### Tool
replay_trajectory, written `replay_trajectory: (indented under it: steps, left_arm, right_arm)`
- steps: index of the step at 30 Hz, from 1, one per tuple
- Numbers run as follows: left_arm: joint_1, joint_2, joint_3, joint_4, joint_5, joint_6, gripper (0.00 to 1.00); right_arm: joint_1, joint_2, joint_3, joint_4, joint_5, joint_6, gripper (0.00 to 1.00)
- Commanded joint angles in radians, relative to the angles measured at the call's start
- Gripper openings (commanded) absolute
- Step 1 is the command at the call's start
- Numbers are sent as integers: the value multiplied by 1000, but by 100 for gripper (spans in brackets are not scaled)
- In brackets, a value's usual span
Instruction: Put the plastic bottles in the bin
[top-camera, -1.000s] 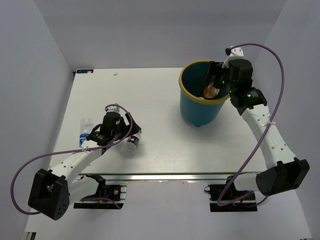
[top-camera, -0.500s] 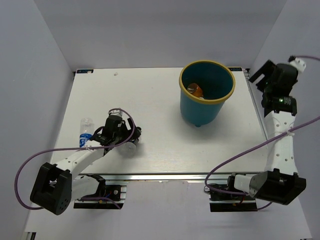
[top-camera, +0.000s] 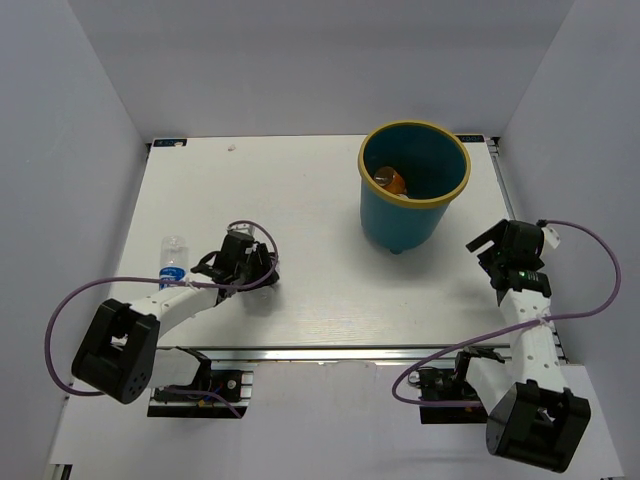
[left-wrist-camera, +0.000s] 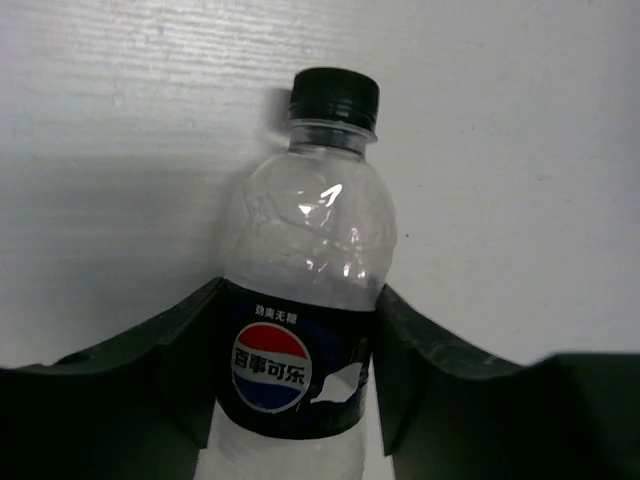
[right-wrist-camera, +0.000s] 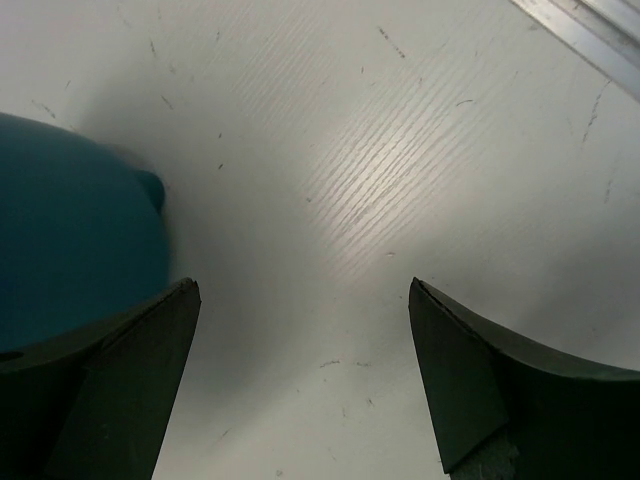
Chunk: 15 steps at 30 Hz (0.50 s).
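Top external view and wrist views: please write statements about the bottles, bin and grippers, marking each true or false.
1. An orange bottle lies inside the bin. True.
2. The dark-label bottle lies between the fingers of the left gripper. True.
3. The dark-label bottle has a red cap. False: its cap is black.
4. The right gripper holds a bottle. False: it is open and empty.
5. The blue-label bottle is in the bin. False: it lies on the table.

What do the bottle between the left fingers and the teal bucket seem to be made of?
Pepsi bottle: thin clear plastic, glossy; highlights and dents show on its wall. Bucket: opaque teal plastic, smooth, probably moulded; yellow rim, faint sheen.
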<state>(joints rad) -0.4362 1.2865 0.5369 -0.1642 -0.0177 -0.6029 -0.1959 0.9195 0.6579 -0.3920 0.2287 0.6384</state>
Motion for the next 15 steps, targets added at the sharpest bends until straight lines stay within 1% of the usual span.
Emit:
replay_trajectory:
  steps: [1, 2, 3, 4, 6, 7, 9, 10, 11, 13, 14, 15]
  left_arm:
    - [-13, -18, 52, 9, -4, 17, 58]
    - [-15, -24, 63, 8, -2, 17, 53]
    - [-16, -33, 87, 8, -1, 12, 50]
    - [-16, -55, 103, 15, 2, 9, 45]
    - [-18, -73, 144, 28, 10, 15, 37]
    - [-18, -79, 200, 40, 7, 25, 36]
    - [-18, -81, 267, 69, 22, 54, 36]
    - [-19, -73, 349, 86, 57, 57, 36]
    - [-21, -44, 395, 95, 90, 63, 36]
    - [-47, -1, 495, 115, 105, 86, 35]
    - [-62, 25, 603, 118, 117, 110, 35]
    - [-100, 86, 662, 106, 114, 147, 35]
  right_arm:
    - [0, -51, -38, 76, -72, 35, 89]
    - [0, -73, -65, 77, -81, 30, 89]
    - [0, -82, -81, 77, -84, 26, 89]
    - [0, -93, -95, 84, -86, 21, 89]
    - [0, -117, -142, 102, -86, -20, 89]
    - [0, -120, -158, 122, -94, -35, 89]
    - [0, -117, -200, 131, -129, -32, 89]
    - [0, -116, -216, 149, -168, -43, 89]
    - [0, -108, -228, 168, -167, -45, 89]
    - [0, -96, -230, 162, -147, -43, 89]
    - [0, -94, -222, 147, -150, -45, 89]
    - [0, -94, -213, 143, -152, -52, 89]
